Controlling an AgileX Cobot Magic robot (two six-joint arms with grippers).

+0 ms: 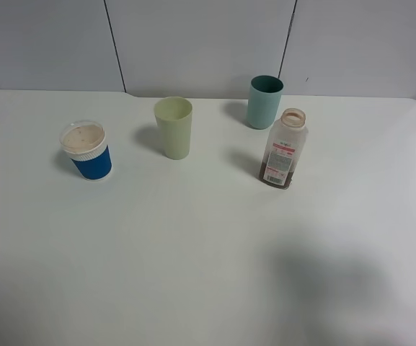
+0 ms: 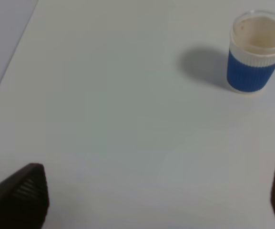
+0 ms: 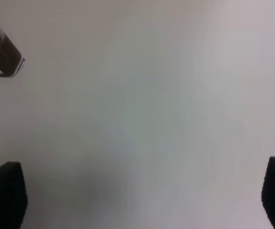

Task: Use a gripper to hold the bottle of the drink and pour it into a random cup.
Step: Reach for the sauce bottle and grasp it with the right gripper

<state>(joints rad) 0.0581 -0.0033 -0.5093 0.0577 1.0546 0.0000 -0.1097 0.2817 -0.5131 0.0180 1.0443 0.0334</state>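
Note:
The clear bottle [image 1: 285,148] stands upright and uncapped on the white table at right of centre, with a little dark brown drink [image 1: 276,175] at its bottom. Its base shows at the edge of the right wrist view [image 3: 1,55]. Three cups stand nearby: a pale green cup [image 1: 174,127], a teal cup [image 1: 264,101] behind the bottle, and a blue cup with a white rim [image 1: 87,151], also in the left wrist view [image 2: 256,51]. My left gripper [image 2: 158,195] and right gripper [image 3: 142,198] are open and empty, fingertips wide apart. Neither gripper shows in the high view.
The white table [image 1: 193,245] reaches a grey panelled wall [image 1: 193,43] at the back. A soft shadow [image 1: 330,281] lies on the table at the front right.

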